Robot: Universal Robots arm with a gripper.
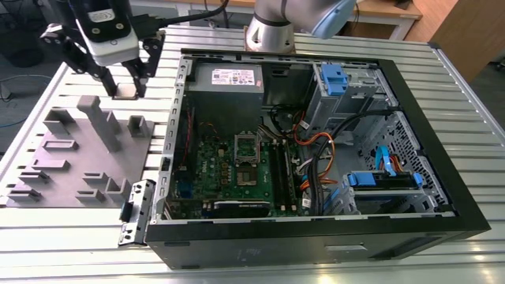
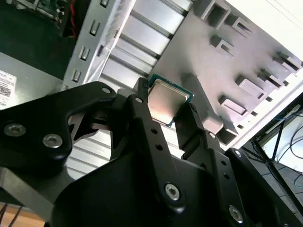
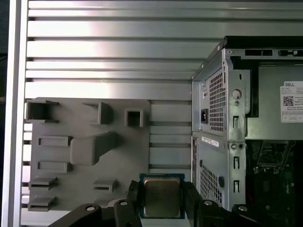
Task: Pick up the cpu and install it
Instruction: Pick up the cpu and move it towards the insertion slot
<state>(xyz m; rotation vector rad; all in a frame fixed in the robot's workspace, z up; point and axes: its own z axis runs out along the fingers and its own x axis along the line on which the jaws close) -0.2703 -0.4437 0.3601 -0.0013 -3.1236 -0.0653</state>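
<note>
Up close, the black two-fingered gripper (image 3: pixel 162 204) is clamped on the cpu (image 3: pixel 162 197), a small flat square chip with a silvery-grey metal top and a thin blue-green rim. One finger (image 3: pixel 133 194) presses each of two opposite edges, and the other two edges stand free. In the second wrist view the chip (image 2: pixel 165 101) sits level between the fingertips, its metal face turned towards the camera.

Below it lies the grey moulded plastic tray (image 3: pixel 85 142) with upright blocks and shallow pockets. In the exterior view the gripper (image 1: pixel 126 89) hangs over the tray's far end, near the open black computer case (image 1: pixel 442 148). A narrow strip of the ribbed aluminium table (image 3: pixel 118 47) runs between the tray's edge and the case's perforated steel wall. Beyond the tray the slats lie bare.

Inside the case, the rectangular silver socket frame (image 1: pixel 247 148) with a dark centre sits on the green motherboard, well apart from the chip. Cables crowd the side towards the exterior view's right. A white printed label (image 1: pixel 233 77) marks the grey power supply; its print goes unread.
</note>
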